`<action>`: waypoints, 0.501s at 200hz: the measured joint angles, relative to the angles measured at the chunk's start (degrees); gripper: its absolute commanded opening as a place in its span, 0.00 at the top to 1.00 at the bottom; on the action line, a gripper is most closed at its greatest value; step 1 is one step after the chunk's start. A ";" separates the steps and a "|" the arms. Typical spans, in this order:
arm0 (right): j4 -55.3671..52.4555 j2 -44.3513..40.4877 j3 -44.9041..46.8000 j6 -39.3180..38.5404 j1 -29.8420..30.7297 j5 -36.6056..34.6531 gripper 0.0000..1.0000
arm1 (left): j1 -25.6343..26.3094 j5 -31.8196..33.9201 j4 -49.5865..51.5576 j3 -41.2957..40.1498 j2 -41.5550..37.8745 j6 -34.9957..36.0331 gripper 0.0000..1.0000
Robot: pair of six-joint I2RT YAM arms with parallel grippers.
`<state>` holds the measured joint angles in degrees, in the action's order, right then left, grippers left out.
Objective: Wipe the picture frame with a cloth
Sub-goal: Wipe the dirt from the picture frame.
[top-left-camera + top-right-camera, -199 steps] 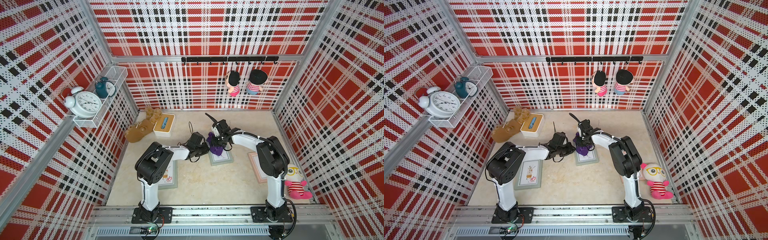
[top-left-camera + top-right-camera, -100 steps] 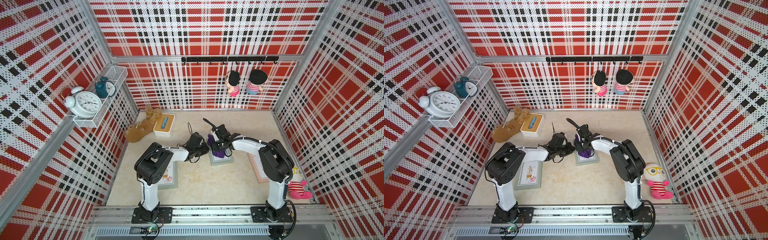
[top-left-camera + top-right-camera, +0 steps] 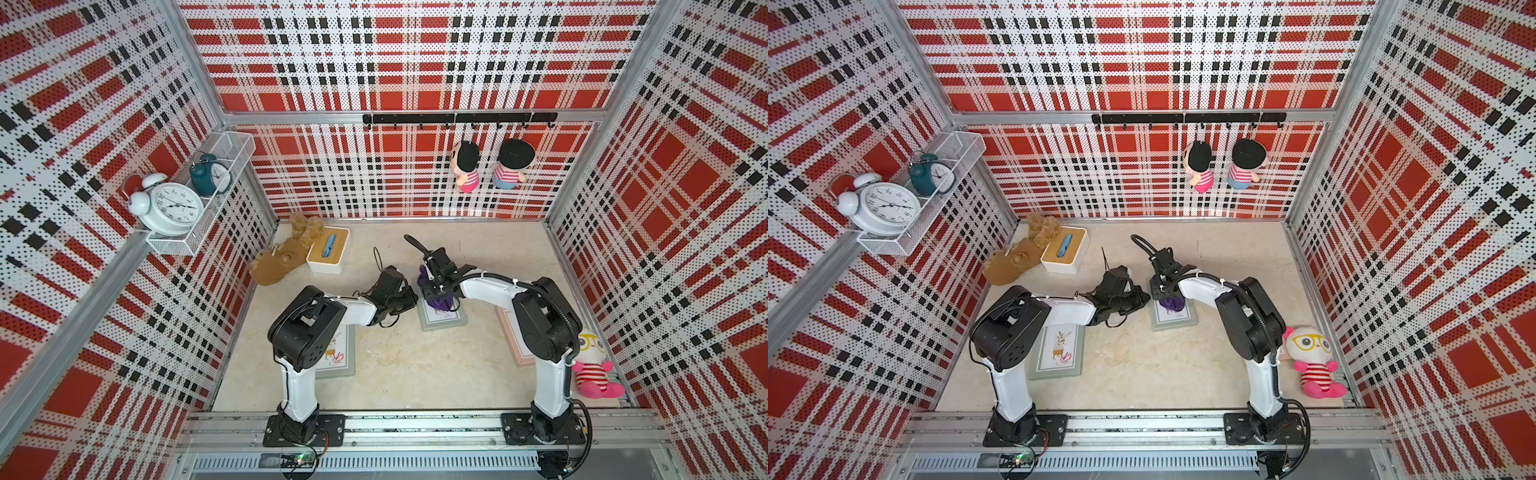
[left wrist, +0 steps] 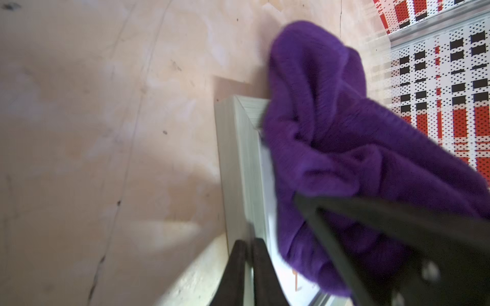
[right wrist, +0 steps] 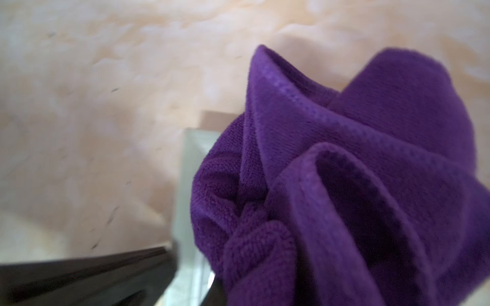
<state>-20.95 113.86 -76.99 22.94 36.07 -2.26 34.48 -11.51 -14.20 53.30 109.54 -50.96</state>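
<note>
In both top views a grey picture frame (image 3: 442, 321) (image 3: 1173, 319) lies flat mid-table. The purple cloth (image 3: 439, 302) (image 3: 1171, 304) is bunched on its far half. My right gripper (image 3: 437, 291) (image 3: 1163, 293) reaches down from above and is shut on the cloth. The right wrist view shows the cloth (image 5: 344, 172) filling the frame over the picture frame's corner (image 5: 191, 164), with my right gripper (image 5: 233, 280) buried in it. My left gripper (image 3: 411, 300) (image 4: 249, 254) is shut, its tips resting on the frame's left rim (image 4: 238, 159) beside the cloth (image 4: 344, 145).
A second grey frame (image 3: 338, 353) lies under my left arm and a pink one (image 3: 515, 336) under my right arm. A white tissue box (image 3: 328, 249) and brown plush (image 3: 282, 259) sit back left. A pink plush (image 3: 594, 365) sits front right.
My right gripper has dragged the cloth a little toward the front across the frame. The left gripper stays at the frame's left rim, its jaws slightly closer together.
</note>
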 measured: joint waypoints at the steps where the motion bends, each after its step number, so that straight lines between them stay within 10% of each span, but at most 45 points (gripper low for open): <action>1: 0.04 0.00 0.00 0.04 0.11 0.15 1.00 | 0.00 0.02 0.00 0.00 0.00 0.00 0.89; 100: -4.52 2.08 -3.72 2.10 -0.63 -6.19 1.00 | 0.11 0.02 -0.11 -0.02 0.00 -0.22 0.90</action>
<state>-25.47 115.94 -80.71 25.04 35.44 -8.45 34.59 -11.49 -14.31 53.28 109.54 -51.18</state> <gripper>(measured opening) 0.130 0.107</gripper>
